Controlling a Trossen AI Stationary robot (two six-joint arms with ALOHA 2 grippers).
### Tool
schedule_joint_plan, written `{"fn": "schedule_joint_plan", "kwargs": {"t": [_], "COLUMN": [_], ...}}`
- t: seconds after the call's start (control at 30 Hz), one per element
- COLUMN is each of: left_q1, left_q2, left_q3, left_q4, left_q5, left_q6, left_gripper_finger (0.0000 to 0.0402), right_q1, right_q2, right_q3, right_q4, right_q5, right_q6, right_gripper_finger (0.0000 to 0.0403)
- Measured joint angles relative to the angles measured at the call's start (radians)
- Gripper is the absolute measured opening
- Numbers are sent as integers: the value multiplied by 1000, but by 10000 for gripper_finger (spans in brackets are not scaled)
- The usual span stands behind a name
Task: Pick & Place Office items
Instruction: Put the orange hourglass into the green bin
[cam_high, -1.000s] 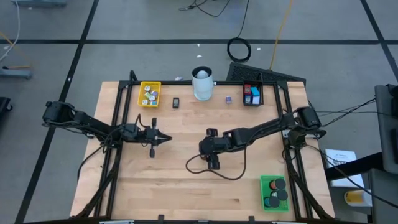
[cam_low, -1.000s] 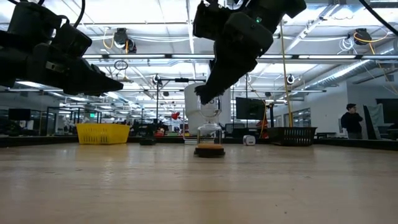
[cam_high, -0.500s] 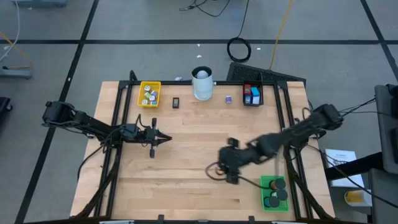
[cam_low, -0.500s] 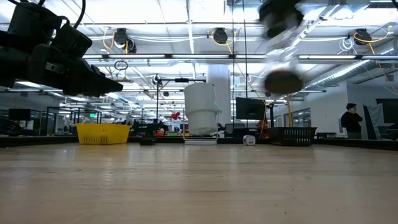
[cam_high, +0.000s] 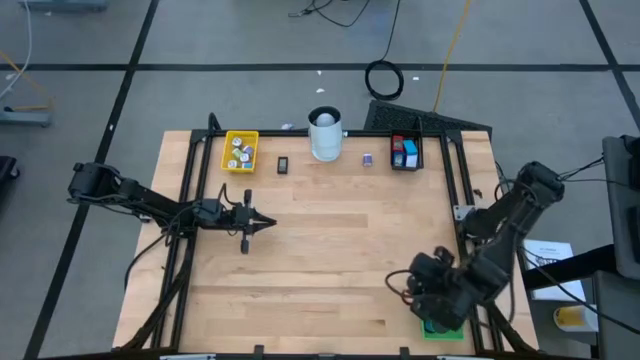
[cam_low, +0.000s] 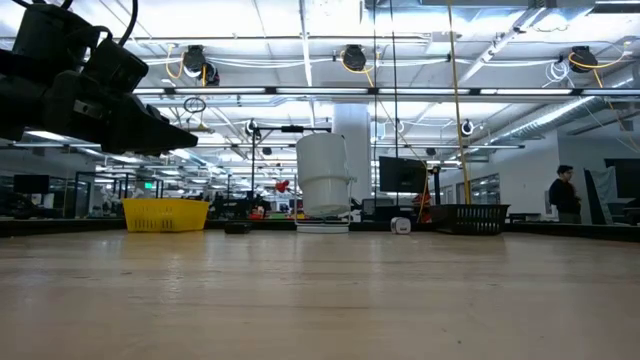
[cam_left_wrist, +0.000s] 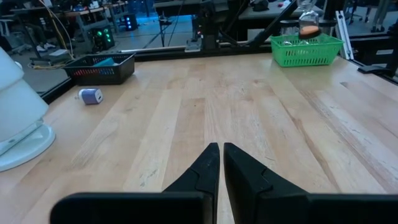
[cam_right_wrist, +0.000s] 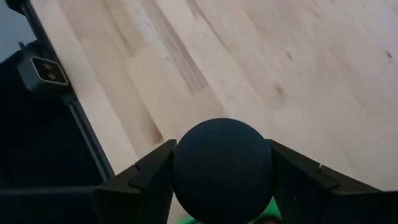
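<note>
High view shows the right claw (cam_high: 437, 300) poised near the green tray (cam_high: 441, 328) at the worktop's (cam_high: 330, 250) front right corner, the arm covering most of the tray so that only a green sliver shows beneath it. Right wrist view shows that claw clasped on a black round disc (cam_right_wrist: 222, 163), the disc sitting between the two dark fingers (cam_right_wrist: 143, 177), with a trace of green just below it, so the tray appears to lie close to the held piece. Judging from this, the coming move is a drop or lowering into the tray, with some sideways travel to the right still needed. Being round, the disc has no long axis to align. The left claw (cam_high: 270, 223) waits over the left middle of the worktop, its fingers (cam_left_wrist: 205, 168) pressed together and holding nothing, well apart from the tray; the right arm is plainly the nearer one. Along the far edge stand a yellow tray (cam_high: 240, 151) holding small pale pieces, a small dark item (cam_high: 283, 165), a tall white cylinder (cam_high: 324, 135), a small bluish item (cam_high: 368, 159), and a black tray (cam_high: 405, 153) with blue and red pieces. Hidden from sight: the green tray's contents and how high the disc hangs above it. Low view shows the right arm not at all.
</note>
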Motion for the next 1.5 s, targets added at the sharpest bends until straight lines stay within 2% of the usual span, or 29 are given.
{"fn": "schedule_joint_plan", "kwargs": {"t": [0.27, 0.47, 0.57, 1.2, 1.5], "left_q1": [0, 0, 0, 0, 0], "left_q2": [0, 0, 0, 0, 0], "left_q3": [0, 0, 0, 0, 0], "left_q4": [-16, -16, -17, -23, -22], "left_q5": [-3, -11, -11, -11, -11], "left_q6": [0, 1, 1, 2, 2], "left_gripper_finger": [31, 31, 31, 31, 31], "right_q1": [106, 142, 155, 157, 156], "right_q2": [11, 48, 50, 110, 124], "right_q3": [0, 0, 0, -1, -67], "right_q4": [-72, -136, -144, -178, -94], "right_q5": [25, -55, -62, -81, -107], "right_q6": [162, 235, 264, 244, 231], "right_gripper_finger": [211, 211, 211, 212, 212]}}
